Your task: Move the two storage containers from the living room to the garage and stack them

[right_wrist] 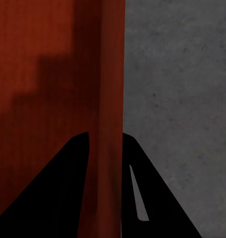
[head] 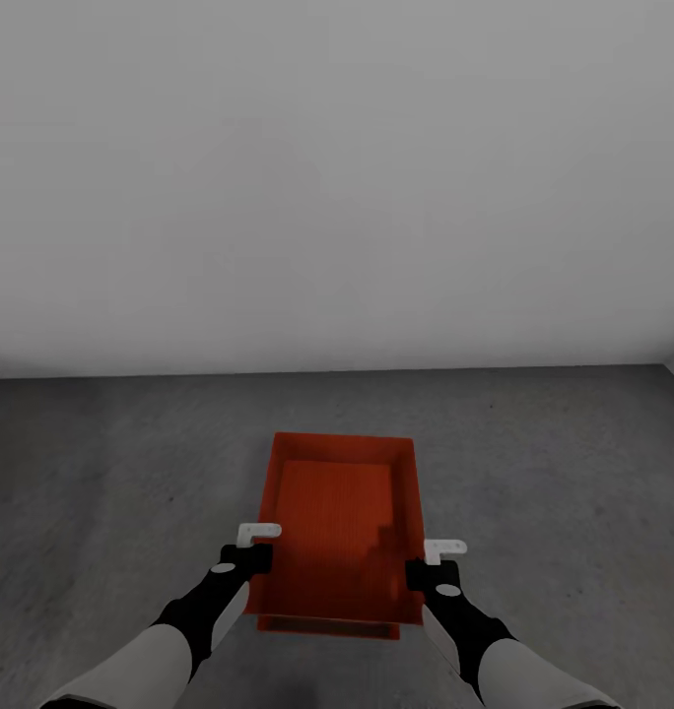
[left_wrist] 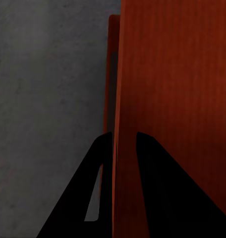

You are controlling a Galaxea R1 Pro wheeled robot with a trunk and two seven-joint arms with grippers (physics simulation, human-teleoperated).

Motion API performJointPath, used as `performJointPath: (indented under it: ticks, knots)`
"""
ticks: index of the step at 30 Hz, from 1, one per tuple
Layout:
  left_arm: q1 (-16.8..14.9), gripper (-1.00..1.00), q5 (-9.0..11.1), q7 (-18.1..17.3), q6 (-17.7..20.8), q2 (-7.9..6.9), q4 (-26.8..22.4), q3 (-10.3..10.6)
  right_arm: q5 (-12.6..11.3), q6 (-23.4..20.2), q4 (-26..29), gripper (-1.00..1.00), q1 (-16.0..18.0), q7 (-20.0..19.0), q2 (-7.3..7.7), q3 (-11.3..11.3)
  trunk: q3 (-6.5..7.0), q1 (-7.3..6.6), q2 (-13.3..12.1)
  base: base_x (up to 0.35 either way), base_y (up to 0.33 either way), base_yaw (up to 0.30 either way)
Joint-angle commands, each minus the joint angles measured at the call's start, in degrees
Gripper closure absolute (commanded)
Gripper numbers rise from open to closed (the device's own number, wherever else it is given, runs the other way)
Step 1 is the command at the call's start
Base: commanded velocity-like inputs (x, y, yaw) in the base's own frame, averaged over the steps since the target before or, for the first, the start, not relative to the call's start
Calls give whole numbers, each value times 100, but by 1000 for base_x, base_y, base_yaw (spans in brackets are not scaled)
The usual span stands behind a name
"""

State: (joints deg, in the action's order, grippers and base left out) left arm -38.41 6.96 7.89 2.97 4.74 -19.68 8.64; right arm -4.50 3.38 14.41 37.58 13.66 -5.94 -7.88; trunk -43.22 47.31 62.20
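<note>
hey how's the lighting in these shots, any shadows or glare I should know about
Head view: soft, even light, no glare; the wall fades pale, and a stepped shadow falls inside the container near the right gripper. Right wrist view: the same stepped shadow darkens the container's bottom; the fingers are pure black silhouettes. Left wrist view: fingers equally featureless, floor dim and mottled.

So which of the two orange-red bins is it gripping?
The upper storage container: both jaws pinch its side walls. The other container lies beneath it on the grey floor, only an edge peeking out.
</note>
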Motion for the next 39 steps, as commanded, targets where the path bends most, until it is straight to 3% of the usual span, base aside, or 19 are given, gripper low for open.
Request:
performJointPath:
  ticks: [1,17,39]
  knots:
    - [0,100,-45,160,-406,-140,-25,50,-122,23,-24,100,4,31,4,67,-4,0,3,-6,0,0]
    - [0,100,-45,160,-403,-131,-18,50,-122,23,-24,100,4,31,5,67,-4,0,3,-107,0,0]
    - [0,100,-31,160,-408,-128,-32,50,-122,23,-25,100,4,31,8,70,-4,0,3,-5,0,0]
